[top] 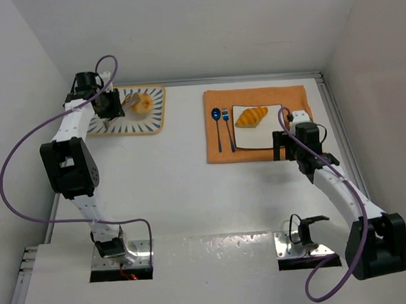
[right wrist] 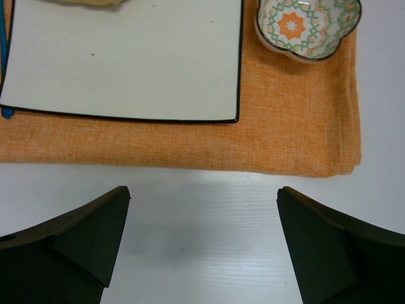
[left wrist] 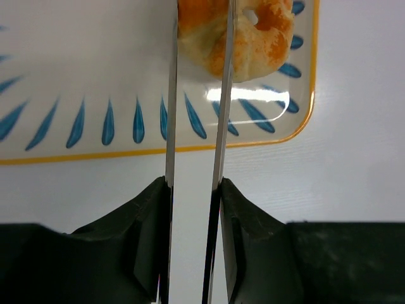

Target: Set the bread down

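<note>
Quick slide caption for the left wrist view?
Left gripper, jaws closed on metal tongs that reach the round golden-brown bun atop the blue-petalled, orange-rimmed tray.

The tray [left wrist: 63, 57] at 10 o'clock is sporting white with blue teardrop strokes and a yellow-orange rim, and the bun [left wrist: 266, 44] on it is looking golden-brown with pale patches. Over at 1 o'clock the woven mat [right wrist: 190, 142] is glowing orange. The plate [right wrist: 126, 63] is showing white with a thin black edge, and the croissant [top: 251, 116] is looking golden. The spoon [top: 217, 123] and fork [top: 227, 126] are looking blue. The bowl [right wrist: 308, 25] is wearing a green-and-orange geometric pattern. The cables [top: 23, 142] are running purple.
</note>
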